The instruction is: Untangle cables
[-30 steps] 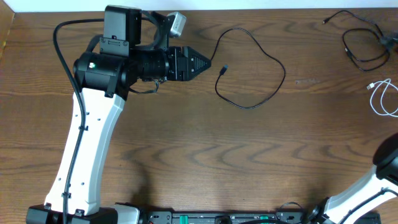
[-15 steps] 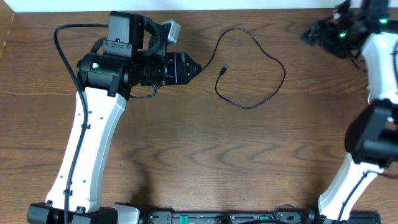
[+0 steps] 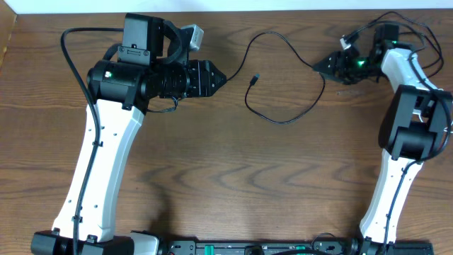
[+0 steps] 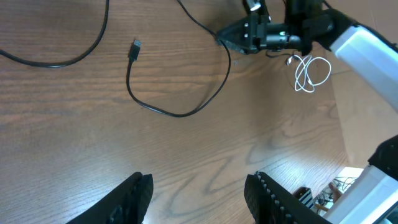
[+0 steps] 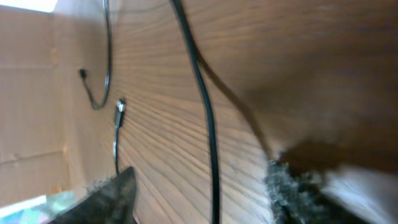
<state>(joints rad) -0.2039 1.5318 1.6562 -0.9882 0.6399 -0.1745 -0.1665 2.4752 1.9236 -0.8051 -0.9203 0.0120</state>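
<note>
A black cable (image 3: 283, 121) lies in a wide loop mid-table, its small plug (image 3: 255, 79) inside the loop. My right gripper (image 3: 322, 65) is open and sits at the loop's right side. In the right wrist view the cable (image 5: 208, 143) runs between its spread fingers (image 5: 202, 193). My left gripper (image 3: 221, 76) is open and empty, left of the plug. The left wrist view shows its spread fingers (image 4: 202, 199) above bare wood, the loop (image 4: 180, 114) and a small white cable (image 4: 311, 71). A second black cable (image 3: 400, 15) lies at the back right, partly behind the right arm.
The left arm's thick black wire (image 3: 67, 49) arcs over the table's back left. The table's right edge (image 4: 348, 155) shows in the left wrist view, with floor clutter beyond it. The white cable is hidden under the right arm in the overhead view.
My right arm has swung in from the right edge along the back of the table, leftward to the loop's right side. My left gripper has drawn back slightly to the left.
</note>
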